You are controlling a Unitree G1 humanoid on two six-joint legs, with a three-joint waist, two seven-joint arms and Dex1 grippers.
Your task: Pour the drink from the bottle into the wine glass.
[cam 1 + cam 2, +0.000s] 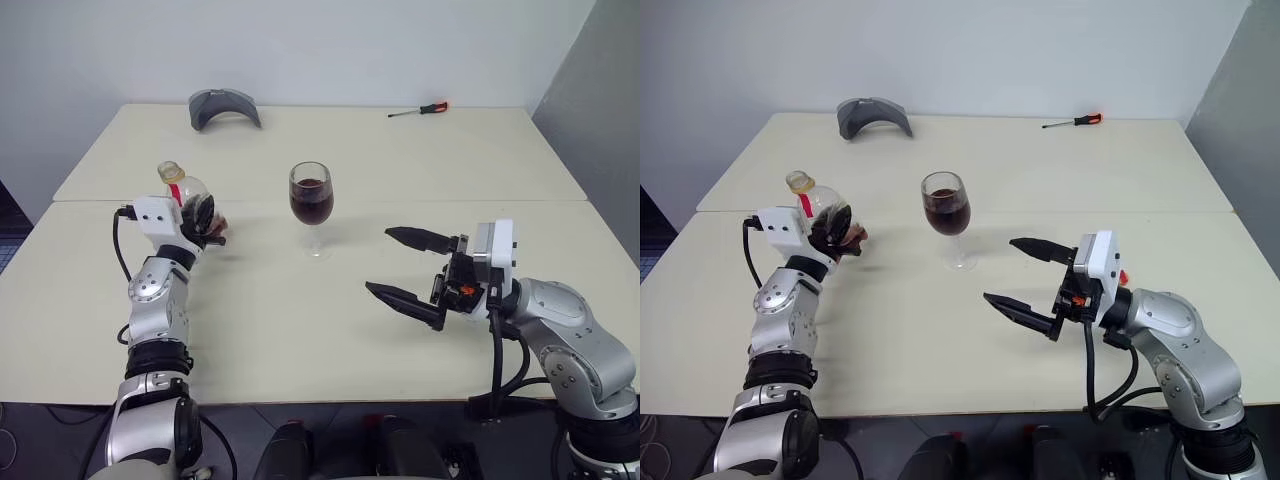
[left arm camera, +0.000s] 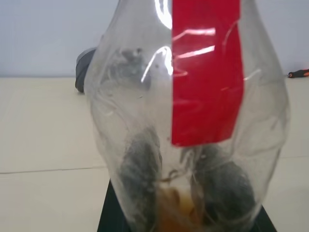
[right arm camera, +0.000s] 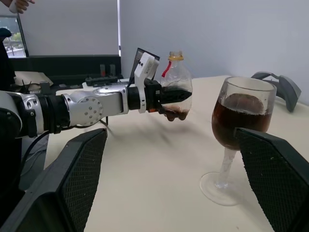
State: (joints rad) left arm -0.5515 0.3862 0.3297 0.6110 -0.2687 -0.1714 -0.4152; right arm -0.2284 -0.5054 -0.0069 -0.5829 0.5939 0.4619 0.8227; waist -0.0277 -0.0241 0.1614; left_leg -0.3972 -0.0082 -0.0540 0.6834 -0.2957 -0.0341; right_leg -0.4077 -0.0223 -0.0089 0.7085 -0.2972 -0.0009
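Drink (image 1: 311, 204): dark reddish-brown liquid, seen filling the bowl of the glass to well over half; a small dark remnant is seen at the bottom of the bottle in the right wrist view.
Right gripper (image 1: 408, 266): nearest item, held over the near part of the table on the right side; two black fingers spread wide apart, nothing between them; pointed toward the glass, clearly apart from it.
Left gripper (image 1: 205, 222): held over the left side of the table; black fingers clamped around the lower body of the bottle.
Bottle (image 1: 186, 190): small squat clear plastic bottle, rounded body, red label strip, yellowish ring at an uncapped neck; carried roughly upright with a slight tilt, almost empty. Its base does not touch the table.
Wine glass (image 1: 311, 208): clear stemmed glass with rounded bowl, thin stem, round foot; stood upright near the table's middle, between the two grippers, touched by neither.
Table (image 1: 300, 320): pale cream top, a seam seen running across it behind the glass.
Grey curved object (image 1: 224, 107): laid at the far edge of the table, left of centre; nature not determined.
Screwdriver (image 1: 419, 110): red-and-black handle, laid near the far edge on the right, well apart from everything else.
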